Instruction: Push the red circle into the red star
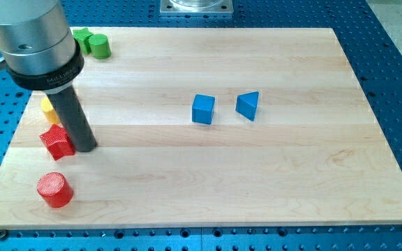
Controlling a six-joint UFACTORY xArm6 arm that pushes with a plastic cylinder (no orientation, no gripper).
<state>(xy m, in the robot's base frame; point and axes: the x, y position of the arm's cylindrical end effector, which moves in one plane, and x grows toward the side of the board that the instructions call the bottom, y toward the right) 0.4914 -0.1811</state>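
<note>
Red circle [54,189]: a short ribbed cylinder standing flat on its end at the near left corner of the wooden board [292,181], apart from everything else. Judged light and rigid, hard plastic or painted wood, likely to slide easily on the smooth boards; being round, it would probably roll off a glancing contact, so the push is best placed on its near side, square on and in line with the star.

Red star [56,141]: lies just beyond the circle, slightly farther from the near edge, with a clear gap between the two. Also judged light, so a firm shove could move it along.

Rod: dark, straight, hanging from a grey metal housing at the far left. Its tip [84,148] sits just right of the red star, touching or nearly so; which cannot be told. No fingers exist on this tool, so there is nothing to spread or pinch.

Yellow block [48,107]: partly hidden behind the rod, beyond the star; shape unclear.

Green blocks [93,44]: two at the far left corner, close together, one cylindrical.

Blue cube [203,109] and blue wedge-shaped block [248,105]: near the board's middle, side by side but not touching, well apart from the red pair.

Containers: none present; nothing holds anything.
</note>
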